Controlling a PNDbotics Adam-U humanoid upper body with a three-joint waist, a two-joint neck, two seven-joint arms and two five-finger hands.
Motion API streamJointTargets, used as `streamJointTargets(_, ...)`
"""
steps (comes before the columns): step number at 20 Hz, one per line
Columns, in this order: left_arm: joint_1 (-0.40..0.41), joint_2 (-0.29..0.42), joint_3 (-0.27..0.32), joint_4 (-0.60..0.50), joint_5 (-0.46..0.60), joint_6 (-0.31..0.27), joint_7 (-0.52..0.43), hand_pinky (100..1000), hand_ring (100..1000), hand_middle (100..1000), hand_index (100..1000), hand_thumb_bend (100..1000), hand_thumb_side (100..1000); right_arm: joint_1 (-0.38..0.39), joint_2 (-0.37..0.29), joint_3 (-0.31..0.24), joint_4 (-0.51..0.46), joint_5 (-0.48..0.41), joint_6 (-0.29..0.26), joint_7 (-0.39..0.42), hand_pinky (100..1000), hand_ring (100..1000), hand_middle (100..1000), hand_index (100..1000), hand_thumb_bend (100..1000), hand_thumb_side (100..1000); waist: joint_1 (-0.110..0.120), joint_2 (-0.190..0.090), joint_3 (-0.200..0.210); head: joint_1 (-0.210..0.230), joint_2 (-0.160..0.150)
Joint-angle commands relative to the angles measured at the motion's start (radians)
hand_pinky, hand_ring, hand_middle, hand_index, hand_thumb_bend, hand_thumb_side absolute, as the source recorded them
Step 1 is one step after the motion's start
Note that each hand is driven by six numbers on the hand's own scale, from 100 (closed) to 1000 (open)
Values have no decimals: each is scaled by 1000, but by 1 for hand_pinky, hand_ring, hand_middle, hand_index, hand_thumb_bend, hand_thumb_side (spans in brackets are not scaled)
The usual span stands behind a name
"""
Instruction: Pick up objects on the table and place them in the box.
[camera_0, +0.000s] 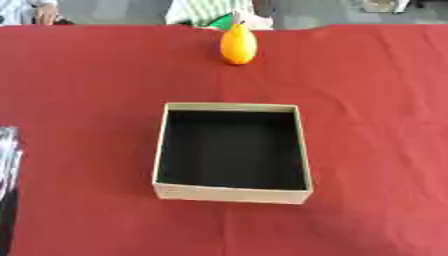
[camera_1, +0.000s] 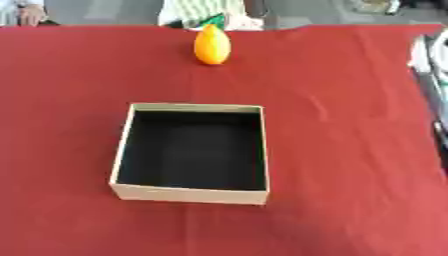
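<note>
- Fingers: none can be made out in either view. A silver and black part (camera_0: 7, 165) shows at the left edge of the left eye view, and a pale and dark part (camera_1: 430, 75) at the right edge of the right eye view; both are likely pieces of the robot's arms, but whether either hand is open or closed, or holds anything, cannot be told.
- Box (camera_0: 231, 193): pale card walls, dark floor, open at the top, standing near the middle of the table. Nothing shows inside it.
- Fruit (camera_0: 238, 45): orange, oval, with a narrow tip pointing up; it lies on the cloth near the far edge, well apart from the box and roughly in line with it.
- Green thing (camera_0: 222, 22): a small green shape just behind the fruit at the table's far edge; what it is cannot be told.
- Table (camera_0: 79, 75): covered in red cloth, with no other object seen on it.
- Progress, as judged: the task looks not yet begun. The box holds nothing, and the fruit is untouched.
- Left to do, as judged: reach to the far side, take the fruit, carry it back and set it in the box.
</note>
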Motion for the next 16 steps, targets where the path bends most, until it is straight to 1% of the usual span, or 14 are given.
streamJointTargets(1,-4,16,0,-18,-1,2,-4,455,666,700,845,257,644,-96,-27,32,120,102,29,125,872,888,841,879,100,814,0,-31,0,-4,14)
streamJointTargets(3,-1,16,-1,-18,-1,2,-6,456,667,700,844,258,644,-161,-11,53,226,166,26,186,869,895,846,876,100,819,-2,-39,0,-6,20)
streamJointTargets(5,2,14,-3,-18,-1,3,-8,456,667,700,844,258,644,-222,23,66,356,228,12,231,868,906,859,877,100,845,-2,-46,0,-11,26)
streamJointTargets(6,3,14,-4,-18,-1,4,-9,456,667,700,844,259,644,-249,41,69,421,256,0,246,866,914,868,875,100,845,-1,-49,0,-13,28)
streamJointTargets(9,7,13,-6,-18,0,6,-11,456,667,700,844,260,643,-321,104,68,624,343,-51,267,865,931,884,875,100,893,3,-56,1,-19,37)
streamJointTargets(12,6,11,-7,-18,0,6,-13,455,667,699,843,260,643,-376,173,43,795,420,-103,263,867,946,896,880,100,943,7,-60,1,-22,41)
streamJointTargets(16,6,5,-12,-18,3,7,-18,455,667,699,844,260,644,-431,263,-14,988,518,-147,230,868,961,909,885,100,1000,10,-63,3,-27,34)
